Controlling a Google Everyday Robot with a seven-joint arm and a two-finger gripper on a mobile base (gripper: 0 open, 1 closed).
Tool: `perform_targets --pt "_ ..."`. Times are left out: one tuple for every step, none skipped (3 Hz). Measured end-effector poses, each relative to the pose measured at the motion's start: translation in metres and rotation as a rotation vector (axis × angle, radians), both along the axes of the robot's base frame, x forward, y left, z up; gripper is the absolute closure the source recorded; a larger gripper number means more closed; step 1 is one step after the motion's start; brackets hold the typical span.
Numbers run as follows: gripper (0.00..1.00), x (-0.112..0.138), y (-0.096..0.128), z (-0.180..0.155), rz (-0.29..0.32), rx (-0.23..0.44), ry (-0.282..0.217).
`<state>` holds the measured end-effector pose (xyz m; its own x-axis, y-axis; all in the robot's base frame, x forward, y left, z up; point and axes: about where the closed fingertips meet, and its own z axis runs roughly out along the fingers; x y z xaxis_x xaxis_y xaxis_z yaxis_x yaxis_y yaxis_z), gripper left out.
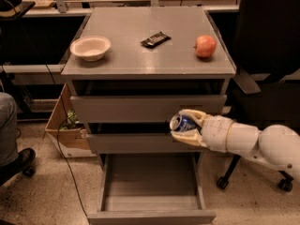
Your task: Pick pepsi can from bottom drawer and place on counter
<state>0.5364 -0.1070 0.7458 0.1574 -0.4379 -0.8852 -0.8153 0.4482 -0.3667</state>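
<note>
My gripper reaches in from the right and is shut on the pepsi can, a dark-blue can with a silver top lying sideways between the fingers. It hangs in front of the middle drawer, above the pulled-out bottom drawer, whose tray looks bare. The grey counter lies above and behind the can.
On the counter sit a white bowl at the left, a flat black snack bar in the middle and a red apple at the right. A black chair stands to the right. A cardboard box sits on the floor at the left.
</note>
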Motion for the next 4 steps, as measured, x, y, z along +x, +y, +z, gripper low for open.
perform_targets --pt "1.0 0.027 -0.002 0.089 0.013 0.077 -0.087" --pt "1.0 0.027 -0.002 0.089 0.013 0.077 -0.087" --pt "1.0 0.047 0.003 0.13 -0.004 0.106 -0.171" --pt "1.0 0.076 0.01 0.176 -0.031 0.114 -0.251"
